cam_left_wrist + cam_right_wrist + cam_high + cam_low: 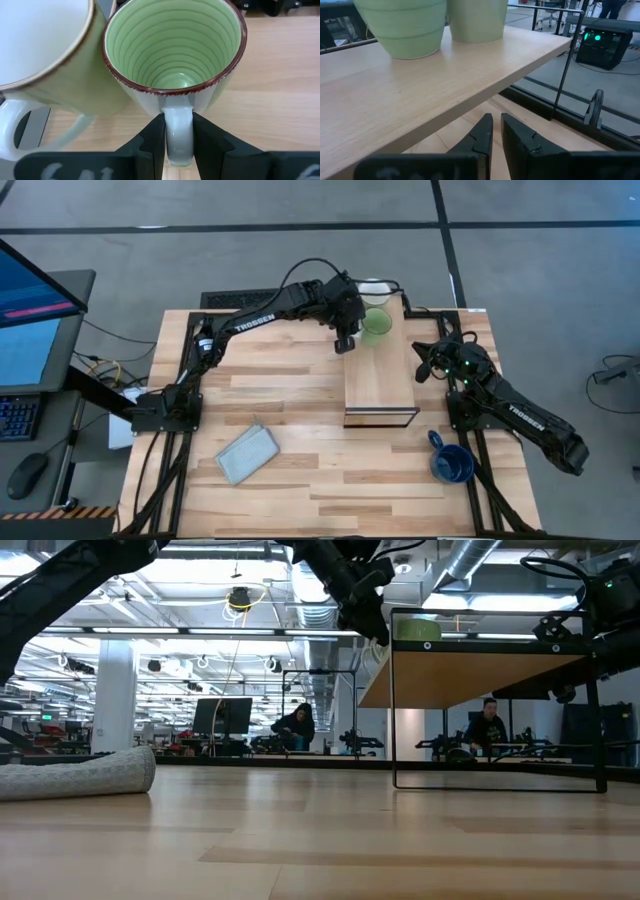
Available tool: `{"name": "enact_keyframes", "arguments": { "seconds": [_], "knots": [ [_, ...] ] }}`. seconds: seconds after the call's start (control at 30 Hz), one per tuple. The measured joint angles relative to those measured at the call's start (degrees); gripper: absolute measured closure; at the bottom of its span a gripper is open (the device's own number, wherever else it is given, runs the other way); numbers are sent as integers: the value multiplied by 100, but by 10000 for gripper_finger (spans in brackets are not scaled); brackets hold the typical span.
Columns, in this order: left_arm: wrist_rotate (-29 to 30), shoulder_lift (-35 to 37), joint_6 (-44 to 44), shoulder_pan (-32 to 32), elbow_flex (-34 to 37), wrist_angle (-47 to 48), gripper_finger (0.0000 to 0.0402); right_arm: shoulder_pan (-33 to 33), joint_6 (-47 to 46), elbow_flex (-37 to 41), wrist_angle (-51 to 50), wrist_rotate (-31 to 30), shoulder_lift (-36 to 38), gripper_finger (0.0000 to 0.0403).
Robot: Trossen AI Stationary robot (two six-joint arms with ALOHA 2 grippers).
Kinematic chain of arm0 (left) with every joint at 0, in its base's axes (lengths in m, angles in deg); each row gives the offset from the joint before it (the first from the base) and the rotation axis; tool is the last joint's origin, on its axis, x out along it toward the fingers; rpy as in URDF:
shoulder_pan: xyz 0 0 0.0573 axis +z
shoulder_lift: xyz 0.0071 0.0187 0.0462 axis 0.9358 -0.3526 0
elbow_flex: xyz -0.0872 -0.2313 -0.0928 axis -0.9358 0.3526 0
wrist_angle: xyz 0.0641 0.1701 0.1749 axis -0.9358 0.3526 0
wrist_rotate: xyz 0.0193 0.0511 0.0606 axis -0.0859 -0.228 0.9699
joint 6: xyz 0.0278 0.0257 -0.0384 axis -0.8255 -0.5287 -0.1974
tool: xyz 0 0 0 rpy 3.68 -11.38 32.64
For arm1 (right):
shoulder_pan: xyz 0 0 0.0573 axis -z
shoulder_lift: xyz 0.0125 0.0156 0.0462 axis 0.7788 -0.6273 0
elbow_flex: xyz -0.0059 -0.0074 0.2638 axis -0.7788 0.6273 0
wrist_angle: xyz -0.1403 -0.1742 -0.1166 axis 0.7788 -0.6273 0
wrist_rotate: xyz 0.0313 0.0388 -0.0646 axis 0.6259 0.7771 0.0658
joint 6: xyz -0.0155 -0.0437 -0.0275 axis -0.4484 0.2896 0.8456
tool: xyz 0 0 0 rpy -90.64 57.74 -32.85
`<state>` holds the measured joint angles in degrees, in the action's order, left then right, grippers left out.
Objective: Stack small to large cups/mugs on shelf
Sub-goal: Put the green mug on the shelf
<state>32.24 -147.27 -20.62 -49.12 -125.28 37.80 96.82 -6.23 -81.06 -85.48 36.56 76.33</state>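
Note:
The light green mug stands upright on the far part of the light-wood shelf, next to the white mug at the shelf's far end. Both also show in the left wrist view, the green mug and the white mug. My left gripper is shut on the green mug's handle. The dark blue mug stands on the table by the near right edge. My right gripper is shut and empty beside the shelf's right side, just below its top plank. My left gripper pinches the green mug's handle between its two fingers, one on each flat side. The fingers come from the table's left, slanting down. The mug stands upright with its base on the shelf top.
A folded grey-blue cloth lies on the table near the front left. The near half of the shelf top is bare. People sit at desks in the room beyond the table.

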Motion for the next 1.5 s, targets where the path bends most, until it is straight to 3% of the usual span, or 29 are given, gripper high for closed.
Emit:
{"name": "enact_keyframes", "arguments": {
  "seconds": [0.5, 0.9, 1.27, 1.5],
  "knots": [
    [26, 4, 190, 2, 0, 139, 322, 0, 19, 0, 0, -2, 0, 343],
    [-1, 11, -149, -2, 0, 179, 236, 0, 42, 0, 0, 0, 0, 343],
    [863, 11, -612, -3, 0, 132, 232, 0, 43, 0, 0, 0, 0, 343],
    [879, 11, -572, -7, 0, -107, 232, 0, 42, 0, 0, 0, 0, 343]
  ]
}}
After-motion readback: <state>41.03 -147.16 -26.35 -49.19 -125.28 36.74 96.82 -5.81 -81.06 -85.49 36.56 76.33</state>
